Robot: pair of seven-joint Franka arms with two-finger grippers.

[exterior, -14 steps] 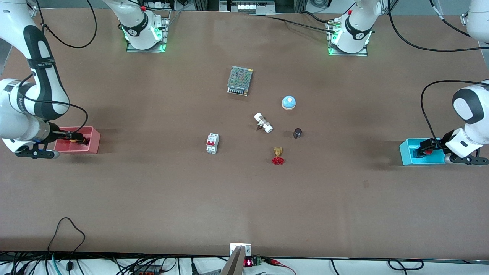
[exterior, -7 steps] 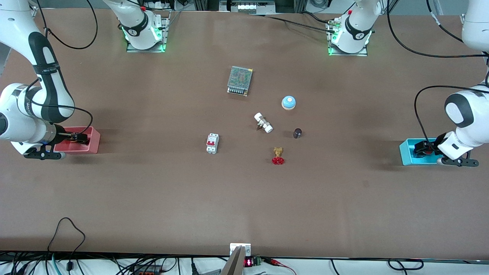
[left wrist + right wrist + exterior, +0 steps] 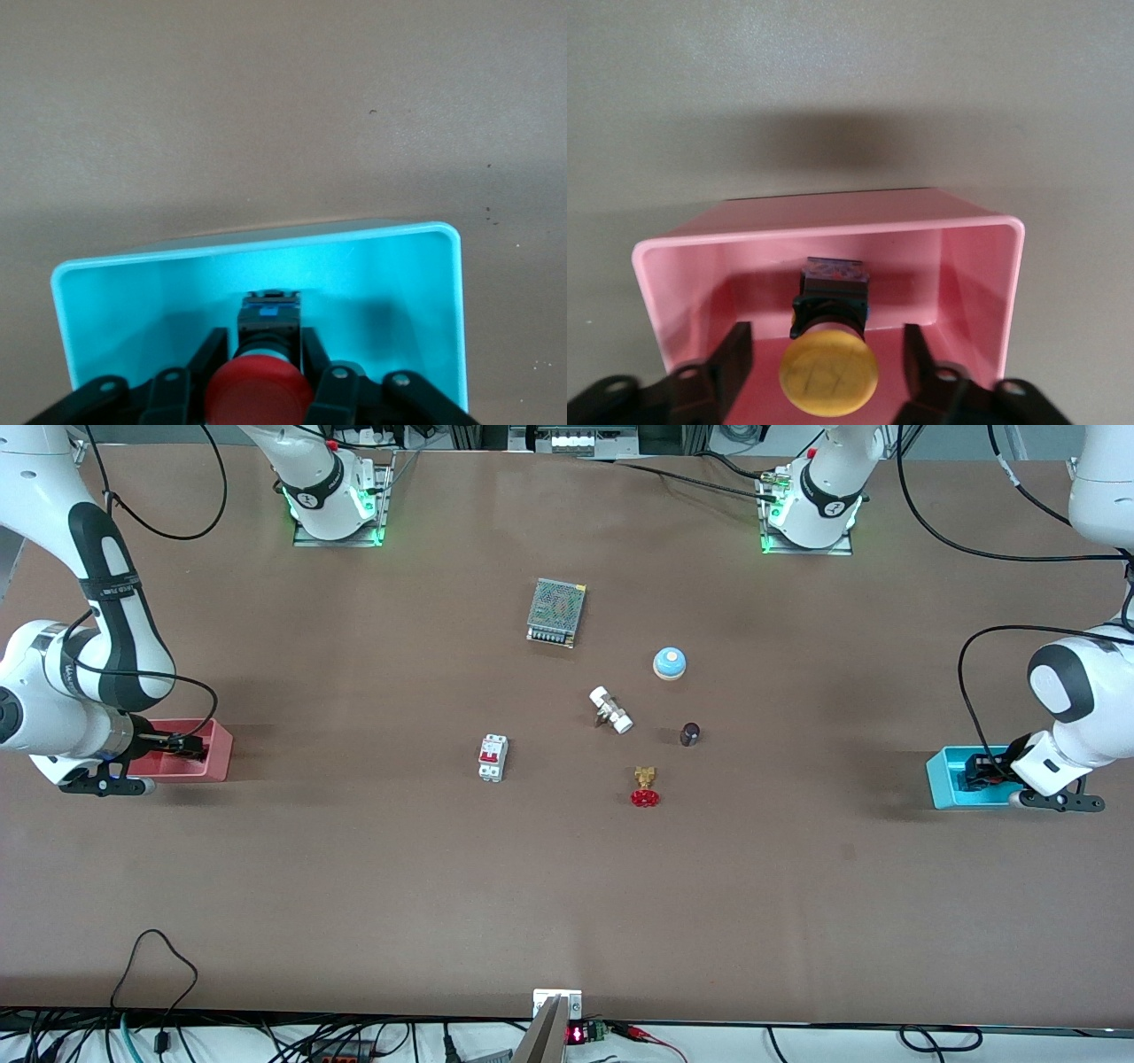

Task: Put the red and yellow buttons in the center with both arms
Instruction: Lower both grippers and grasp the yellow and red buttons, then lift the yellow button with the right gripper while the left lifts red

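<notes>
The red button (image 3: 259,390) lies in the blue tray (image 3: 943,779) at the left arm's end of the worktop (image 3: 567,886), and the left gripper (image 3: 259,372) reaches into the tray, its jaws pinching the button's black body just under the cap. The yellow button (image 3: 827,372) lies in the pink tray (image 3: 217,757) at the right arm's end; the right gripper (image 3: 826,365) straddles it, jaws spread on either side, not touching.

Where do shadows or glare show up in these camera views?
Front view: soft, even light, with faint shadows stretching from the pink tray and blue tray, and green glow at the arm bases. Left wrist view: dim patch inside the blue tray beside the red button. Right wrist view: broad shadow on the table past the pink tray's rim.
</notes>
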